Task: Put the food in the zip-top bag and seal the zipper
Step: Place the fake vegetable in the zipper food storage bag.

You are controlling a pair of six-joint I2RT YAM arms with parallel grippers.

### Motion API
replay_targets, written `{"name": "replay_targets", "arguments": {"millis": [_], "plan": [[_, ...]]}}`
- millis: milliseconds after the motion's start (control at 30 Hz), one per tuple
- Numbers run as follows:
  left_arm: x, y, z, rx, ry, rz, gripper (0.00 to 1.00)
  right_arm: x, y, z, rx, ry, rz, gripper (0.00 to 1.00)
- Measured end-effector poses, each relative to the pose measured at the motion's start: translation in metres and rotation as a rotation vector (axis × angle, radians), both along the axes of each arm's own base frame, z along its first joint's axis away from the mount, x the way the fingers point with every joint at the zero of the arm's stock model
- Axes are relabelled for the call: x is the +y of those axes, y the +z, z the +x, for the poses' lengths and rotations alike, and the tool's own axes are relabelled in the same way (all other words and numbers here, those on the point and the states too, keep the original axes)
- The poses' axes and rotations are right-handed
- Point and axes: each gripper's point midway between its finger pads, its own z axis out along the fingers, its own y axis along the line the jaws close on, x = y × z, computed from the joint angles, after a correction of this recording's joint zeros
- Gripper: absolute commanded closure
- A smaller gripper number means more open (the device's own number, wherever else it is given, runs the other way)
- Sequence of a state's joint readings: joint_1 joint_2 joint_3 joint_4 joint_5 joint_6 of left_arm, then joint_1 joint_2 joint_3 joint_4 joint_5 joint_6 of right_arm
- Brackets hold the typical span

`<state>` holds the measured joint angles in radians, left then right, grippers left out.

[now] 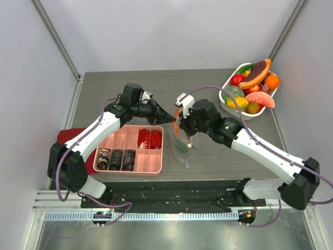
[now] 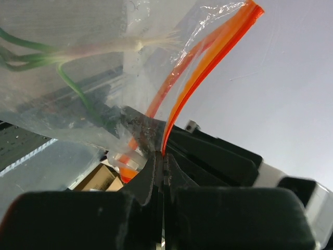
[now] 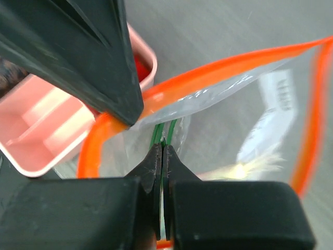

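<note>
The clear zip-top bag point(image 1: 185, 154) hangs between the two arms, its mouth held open. My left gripper point(image 1: 170, 119) is shut on the orange-red zipper point(image 2: 208, 67) at the bag's rim, with the strip pinched between the tips point(image 2: 164, 154). My right gripper point(image 3: 163, 142) reaches into the bag's mouth point(image 1: 182, 134) and is shut on the green stems point(image 3: 158, 133) of a toy scallion. Its white root end point(image 2: 140, 46) shows through the plastic inside the bag. More food, glossy toy fruit point(image 1: 254, 88), lies in the basket at the back right.
A white oval basket point(image 1: 227, 104) stands at the table's back right. A pink compartment tray point(image 1: 127, 170) with dark lumps and red pieces sits just left of the bag, below the left arm. A red cloth point(image 1: 66, 136) lies at the left edge.
</note>
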<state>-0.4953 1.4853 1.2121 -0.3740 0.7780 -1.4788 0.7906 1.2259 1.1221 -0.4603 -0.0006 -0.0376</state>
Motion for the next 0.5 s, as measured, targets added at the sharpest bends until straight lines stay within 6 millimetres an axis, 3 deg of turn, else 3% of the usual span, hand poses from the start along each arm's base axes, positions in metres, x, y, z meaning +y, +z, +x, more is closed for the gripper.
{"name": "replay_targets", "arguments": {"millis": [100,133,233,333,500], "plan": [[0.000,0.003,-0.001,-0.015,-0.005,-0.010,1.00,0.001,-0.025,-0.004,0.085,0.006,-0.054,0.95],[0.000,0.005,-0.001,-0.023,-0.007,-0.015,1.00,0.002,-0.029,-0.005,0.106,0.013,-0.064,0.70],[-0.001,0.008,-0.001,-0.045,-0.016,-0.022,1.00,0.000,-0.033,-0.013,0.168,0.031,-0.068,0.32],[0.000,0.010,-0.003,-0.071,-0.041,-0.013,1.00,-0.004,-0.016,-0.010,0.173,0.028,-0.039,0.24],[-0.005,0.034,0.006,-0.176,-0.079,-0.013,1.00,-0.021,0.039,0.007,0.083,-0.021,0.039,0.16]]}}
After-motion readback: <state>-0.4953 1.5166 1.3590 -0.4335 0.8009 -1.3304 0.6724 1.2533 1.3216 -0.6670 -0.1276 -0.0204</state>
